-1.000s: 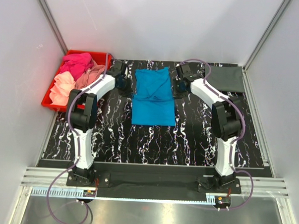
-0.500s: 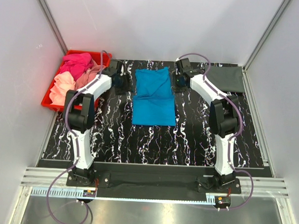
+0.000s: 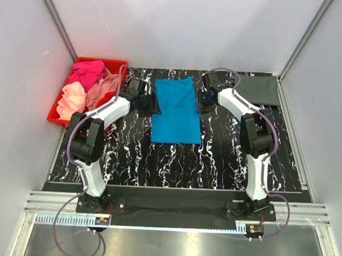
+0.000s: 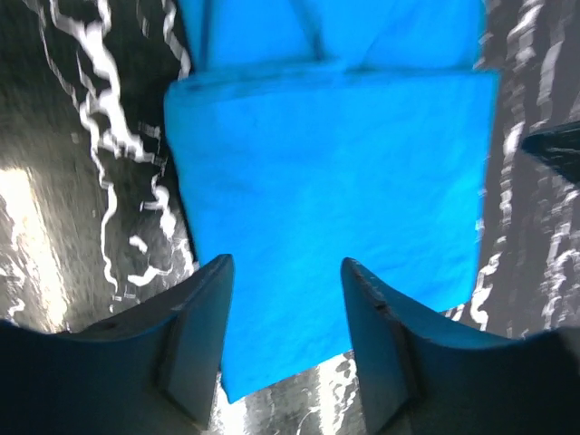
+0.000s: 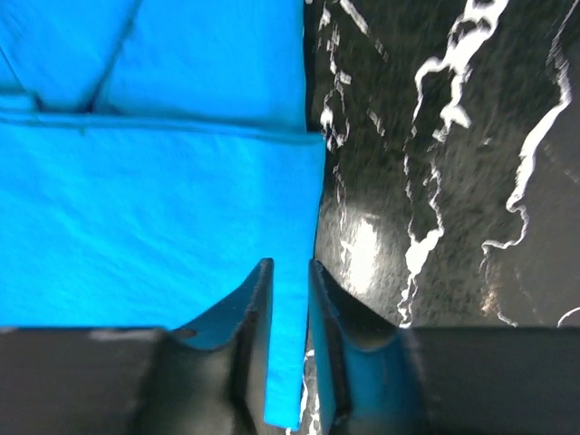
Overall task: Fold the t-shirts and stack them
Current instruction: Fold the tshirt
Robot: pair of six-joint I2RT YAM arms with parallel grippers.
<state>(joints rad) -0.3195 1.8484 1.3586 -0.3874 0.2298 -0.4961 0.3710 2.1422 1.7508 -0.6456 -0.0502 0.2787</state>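
Jaws are parting on both arms: left gripper [image 4: 285, 272] gaping empty over blue t-shirt [image 3: 176, 108], right gripper [image 5: 288, 267] barely apart over its edge.

Both arms stretched forward over table, wrists turned inward. On left gripper [image 4: 285, 272], fingers parted wide; on right gripper [image 5: 288, 272], parted narrowly.
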